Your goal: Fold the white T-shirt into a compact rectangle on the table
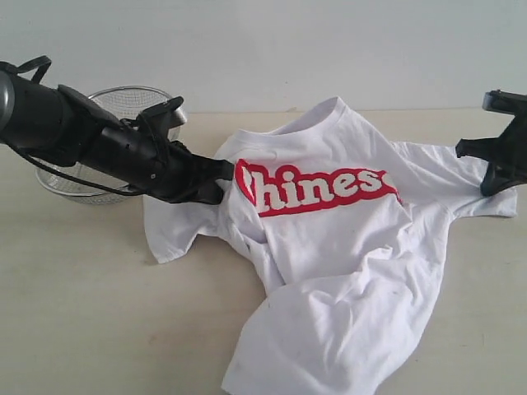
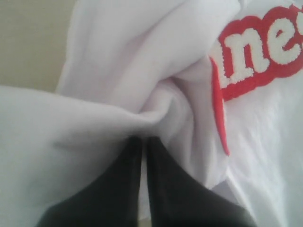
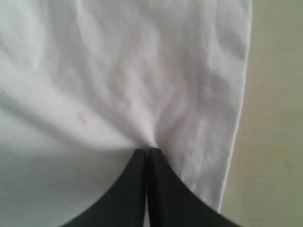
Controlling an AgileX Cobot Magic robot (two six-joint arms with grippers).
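Observation:
The white T-shirt (image 1: 346,271) lies crumpled on the table (image 1: 82,313), its red "Chinese" lettering (image 1: 317,188) facing up, its hem toward the front edge. My left gripper (image 1: 224,171) is shut on a bunch of the shirt's cloth (image 2: 156,109) just left of the lettering (image 2: 255,52). My right gripper (image 1: 492,174) is shut on the shirt's right sleeve (image 3: 142,94) near its stitched hem (image 3: 236,118). Both pairs of fingertips show against the cloth. The neck tag is not visible.
A steel mesh bowl (image 1: 123,111) stands at the back left, behind my left arm (image 1: 90,136). Bare tabletop lies to the front left and along the right edge (image 1: 494,280). A pale wall runs behind the table.

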